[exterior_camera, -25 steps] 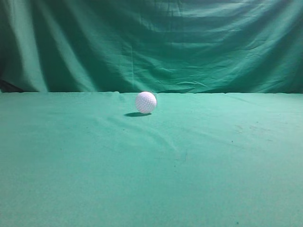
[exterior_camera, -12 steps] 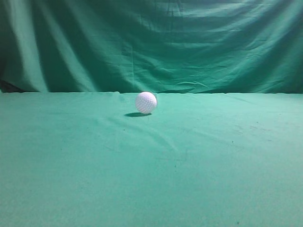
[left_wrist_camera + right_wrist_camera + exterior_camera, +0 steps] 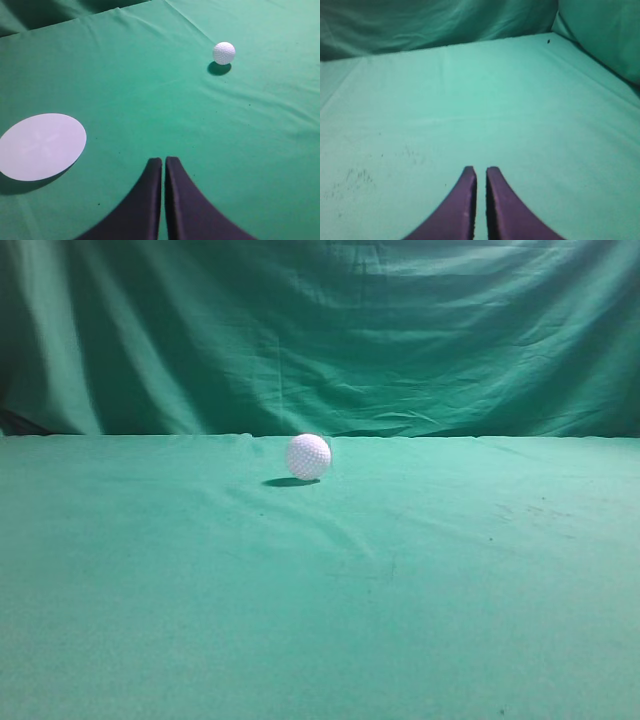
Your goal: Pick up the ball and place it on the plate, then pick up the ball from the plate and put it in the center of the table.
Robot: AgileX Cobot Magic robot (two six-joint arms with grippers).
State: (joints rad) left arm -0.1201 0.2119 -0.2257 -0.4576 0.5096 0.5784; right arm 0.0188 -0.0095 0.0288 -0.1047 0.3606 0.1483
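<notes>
The white dimpled ball [image 3: 308, 456] rests on the light green table [image 3: 320, 590] near the back edge, in the middle of the exterior view. It also shows in the left wrist view [image 3: 224, 52], far ahead and to the right of my left gripper [image 3: 163, 161], which is shut and empty. A flat white round plate [image 3: 41, 145] lies to the left of that gripper. My right gripper [image 3: 481, 171] is shut and empty over bare cloth. Neither gripper shows in the exterior view.
A darker green draped cloth [image 3: 320, 335] hangs behind the table. The table's far edge [image 3: 455, 46] and a cloth fold at the right [image 3: 600, 30] show in the right wrist view. Faint dark smudges [image 3: 355, 180] mark the cloth.
</notes>
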